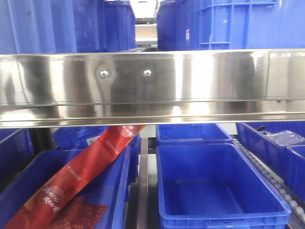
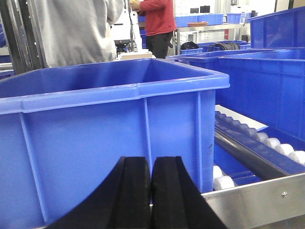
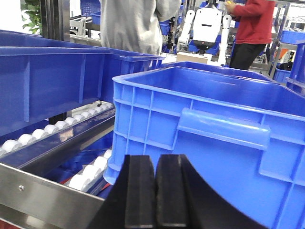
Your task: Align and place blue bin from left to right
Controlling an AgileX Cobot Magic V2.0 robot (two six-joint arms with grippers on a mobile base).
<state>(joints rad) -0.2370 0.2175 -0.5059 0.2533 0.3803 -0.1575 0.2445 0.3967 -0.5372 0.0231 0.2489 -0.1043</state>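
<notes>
**Both end effectors closed and empty before the blue bins on the roller shelf**

While both arms wait low at the shelf edge, we see each end effector with its black pads pressed together and nothing between them. The left end effector (image 2: pixel 151 195) points at the long ribbed wall of a blue bin (image 2: pixel 109 143) directly ahead of it and close; whether the pads touch that wall we cannot tell. Ahead and to its right run white rollers (image 2: pixel 267 143) and a steel rail (image 2: pixel 257 200). The right end effector (image 3: pixel 156 191) faces a second bin (image 3: pixel 209 143), just ahead and slightly right, with a moulded handle lip (image 3: pixel 221 126) above the pads; rollers (image 3: pixel 52 129) lie to its left. In the front view a bright steel shelf beam (image 1: pixel 152 83) crosses the frame, with an open empty bin (image 1: pixel 214 191) below it and a red printed strip (image 1: pixel 86 167) lying in the neighbouring bin.

We judge the step in hand to be nudging a bin sideways, left to right, along the rollers. To do this well, we would keep the pads shut, press flat on a rib low on the wall, not the rim, and push slowly so the bin rolls square and stops flush beside its neighbour without riding up on it.
</notes>
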